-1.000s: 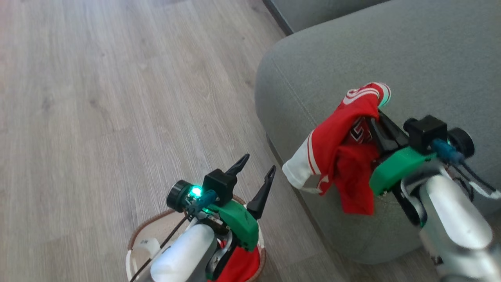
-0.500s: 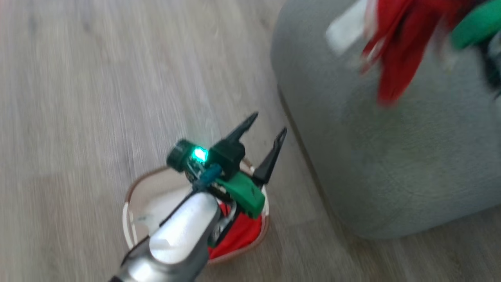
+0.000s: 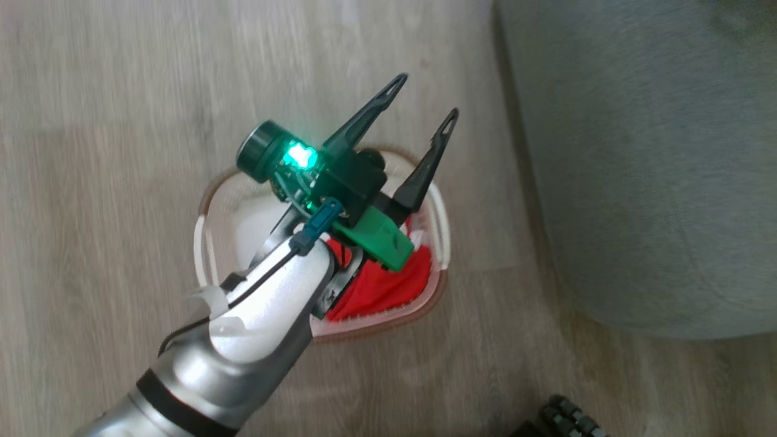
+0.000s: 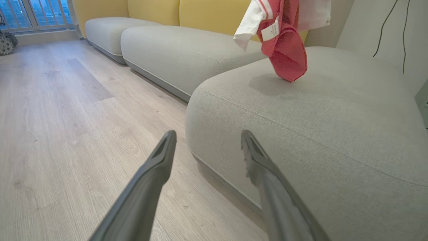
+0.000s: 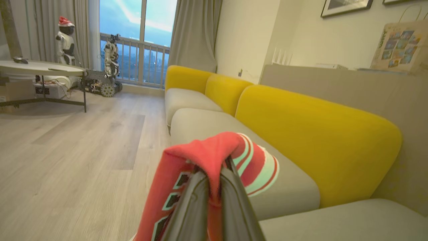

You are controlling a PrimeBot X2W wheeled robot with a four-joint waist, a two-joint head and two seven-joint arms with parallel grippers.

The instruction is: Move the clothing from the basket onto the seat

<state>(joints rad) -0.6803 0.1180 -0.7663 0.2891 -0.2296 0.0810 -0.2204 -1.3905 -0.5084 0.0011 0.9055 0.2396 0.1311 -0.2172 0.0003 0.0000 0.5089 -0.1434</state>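
My left gripper [image 3: 425, 97] is open and empty, held above the cream basket [image 3: 203, 243] on the floor. A red garment [image 3: 388, 285] lies in the basket's right half, partly hidden by my forearm. The grey-green seat [image 3: 637, 152] fills the right side. In the left wrist view the open left gripper [image 4: 207, 134] points at the seat's [image 4: 301, 127] corner, and a red and white garment [image 4: 287, 50] hangs just above the cushion. My right gripper [image 5: 214, 172] is shut on that garment [image 5: 207, 150], which drapes over both fingers.
Wood floor [image 3: 91, 121] surrounds the basket. More grey cushions [image 4: 174, 50] with yellow backrests [image 5: 301, 134] run along the wall. An oval table [image 5: 40, 68] and small robots [image 5: 110, 67] stand by the window. A dark ribbed part [image 3: 564, 419] sits at the head view's bottom edge.
The head camera has swung down onto the basket, so the right gripper and its garment have left that view. My left gripper stays open above the basket.
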